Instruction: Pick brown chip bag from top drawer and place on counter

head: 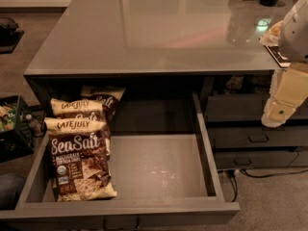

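The drawer [159, 170] stands pulled wide open, its grey floor bare across the middle and right. The brown bag [79, 162] lies flat in the drawer's front left corner, label up, "Sea Salt" readable, its bottom edge close to the drawer's front wall. Behind it in the drawer, a second bag [77, 109] is partly overlapped by it, and a third bag [103, 96] sits further back under the counter [154, 28], whose front edge overhangs the rear of the drawer. The gripper [281, 102] hangs beyond the drawer's right wall, in front of the handled drawers [257, 137], well apart from the brown bag. How far open it is I cannot tell. A black crate [12, 126] sits on the floor left of the drawer.
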